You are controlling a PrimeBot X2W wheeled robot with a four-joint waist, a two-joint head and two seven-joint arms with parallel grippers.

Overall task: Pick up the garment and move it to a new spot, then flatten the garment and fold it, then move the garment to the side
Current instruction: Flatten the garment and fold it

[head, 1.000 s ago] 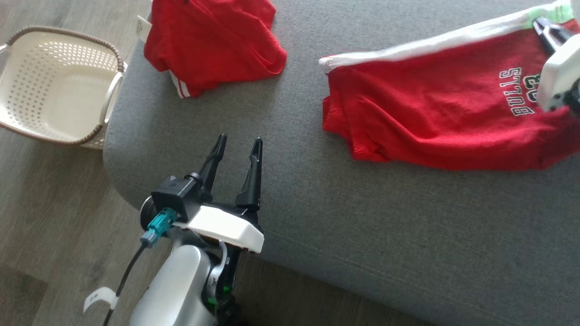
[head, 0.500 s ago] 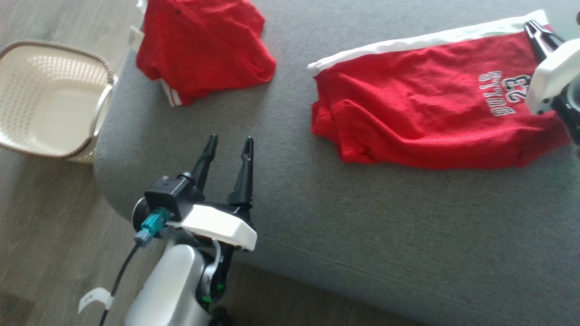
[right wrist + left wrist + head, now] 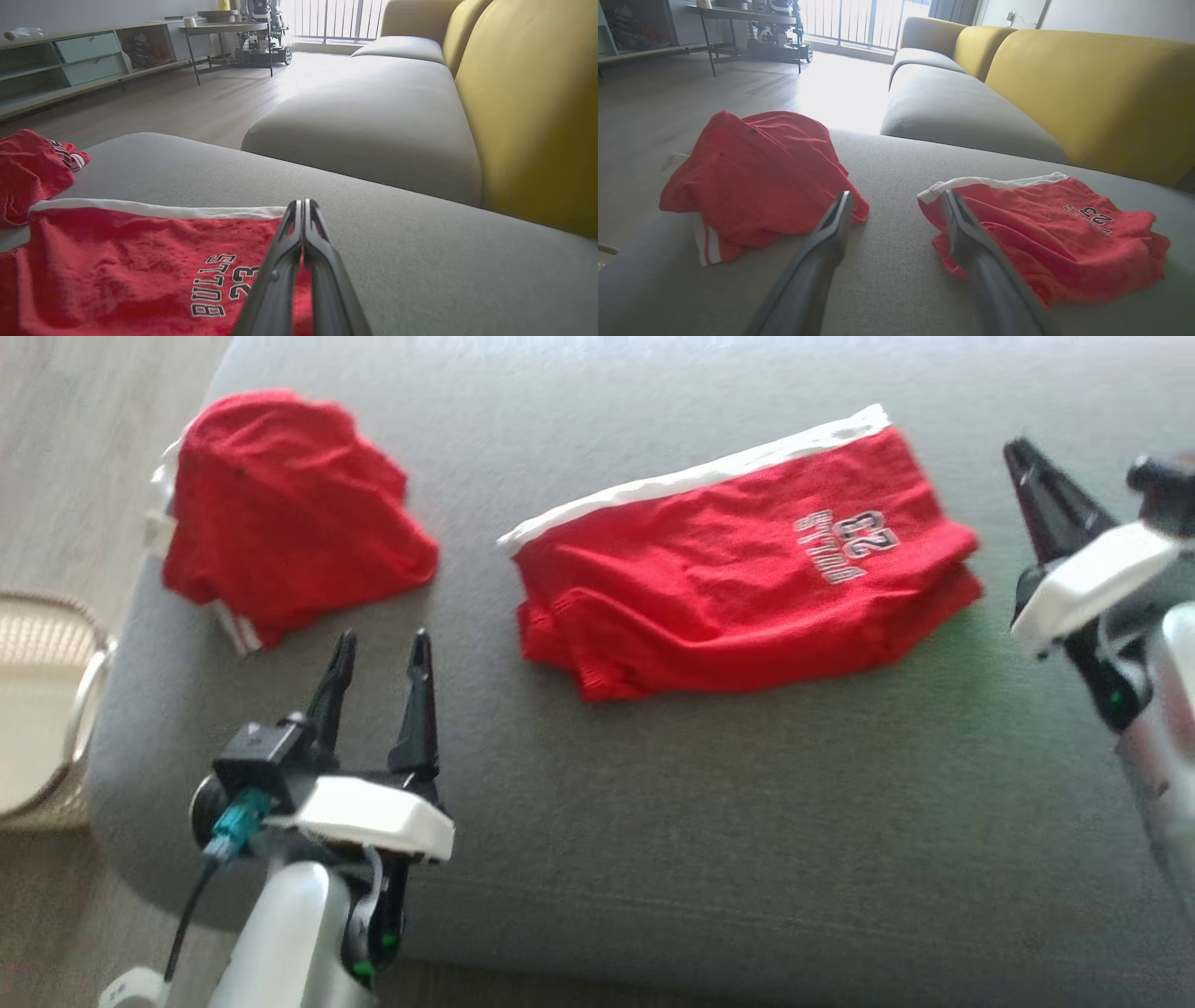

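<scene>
The garment is a pair of red shorts with a white band and "BULLS 23" lettering. It lies folded in the middle of the grey sofa seat. My left gripper is open near the seat's front left, short of the garment and empty; in its own view it points between two red garments. My right gripper is shut with nothing in it, a little to the right of the shorts. In the right wrist view its tip hovers at the edge of the garment.
A second red garment lies bunched at the seat's left end, seen again in the left wrist view. A cream perforated basket stands on the wooden floor to the left. The yellow sofa back rises behind the seat.
The head camera has swung, shifting the whole picture left and down. My right gripper, earlier at the garment's far right corner, now stands apart from it. The left gripper stays open.
</scene>
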